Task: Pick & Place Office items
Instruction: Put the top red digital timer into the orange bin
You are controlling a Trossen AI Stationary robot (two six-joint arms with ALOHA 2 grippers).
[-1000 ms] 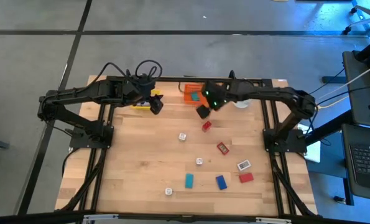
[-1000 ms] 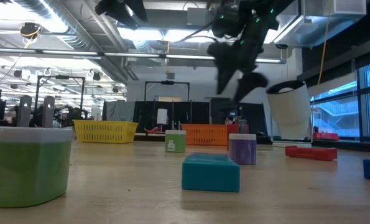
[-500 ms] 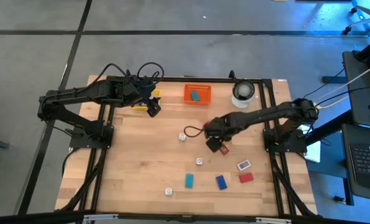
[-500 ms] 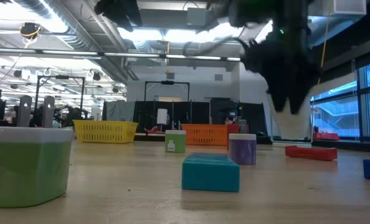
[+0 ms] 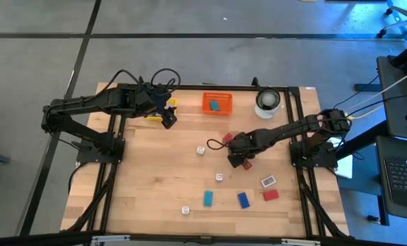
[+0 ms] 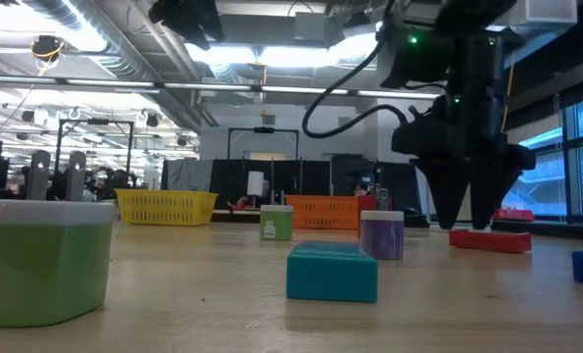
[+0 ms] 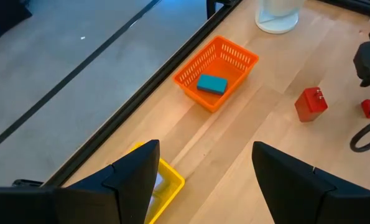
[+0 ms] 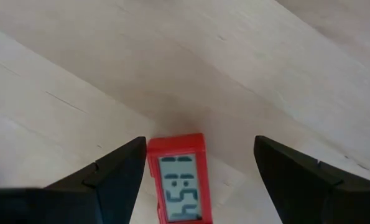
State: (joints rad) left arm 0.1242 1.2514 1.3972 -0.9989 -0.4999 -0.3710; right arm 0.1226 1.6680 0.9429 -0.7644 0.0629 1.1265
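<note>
More than one item binned as far as could be seen: found teal block (image 7: 212,84) inside orange tray (image 7: 234,84). Could not fully read contents of yellow tray (image 7: 167,182) (mostly hidden behind left fingers).

Found right gripper (image 8: 200,143) down low at the tabletop, jaws spread wide, nothing clamped. Saw red clock (image 8: 178,180) flat on the wood, display up, sitting between the jaws and nearer one finger than the other, not touched by either as far as could be told. Judged this as the approach to a grasp, closing not yet done.

Found left gripper (image 7: 205,144) waiting high above yellow tray, jaws wide and empty, orange tray well beyond them.

Counted the rest loose on the table, all outside both pairs of jaws:
- red block (image 7: 311,104), near right gripper
- white cube (image 5: 200,149)
- second white cube (image 5: 219,177)
- pale clock (image 5: 267,182)
- red flat block (image 5: 271,195)
- blue block (image 5: 243,199)
- second teal block (image 5: 208,198)
- third white cube (image 5: 185,210)

Rated task as early: more than one placed, roughly nine left including the clock.
</note>
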